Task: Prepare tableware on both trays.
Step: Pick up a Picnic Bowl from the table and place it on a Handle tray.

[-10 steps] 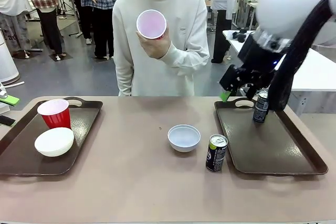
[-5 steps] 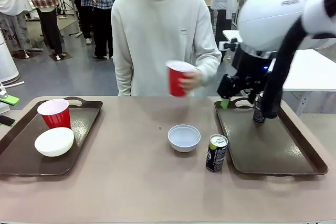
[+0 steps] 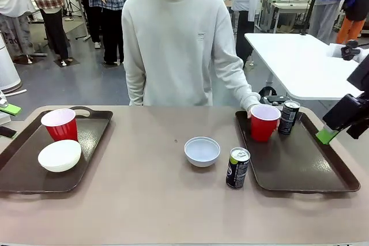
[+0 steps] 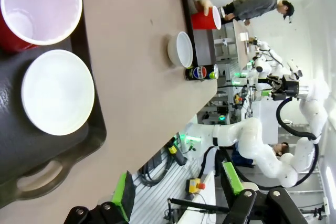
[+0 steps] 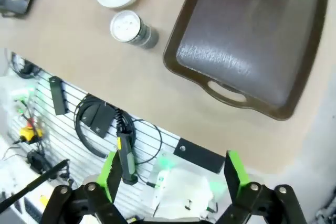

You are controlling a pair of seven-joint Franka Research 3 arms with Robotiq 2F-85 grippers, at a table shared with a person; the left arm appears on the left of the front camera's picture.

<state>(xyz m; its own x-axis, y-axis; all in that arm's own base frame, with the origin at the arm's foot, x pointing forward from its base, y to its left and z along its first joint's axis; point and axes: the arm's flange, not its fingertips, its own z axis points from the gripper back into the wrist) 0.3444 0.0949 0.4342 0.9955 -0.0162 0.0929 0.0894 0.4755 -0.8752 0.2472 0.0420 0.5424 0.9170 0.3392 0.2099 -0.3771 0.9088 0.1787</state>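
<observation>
Two pieces are not yet placed: the grey-white bowl (image 3: 202, 151) and one drink can (image 3: 237, 167); left gripper (image 4: 177, 187) and right gripper (image 5: 172, 174) gape empty.

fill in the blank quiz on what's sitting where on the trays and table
The left tray holds a red cup and a white ____.
On the right tray, a dark can stands beside a red ____ that the person's hand touches.
Between the trays, the grey-white bowl sits beside a ____.
Missing: bowl; cup; can
</observation>
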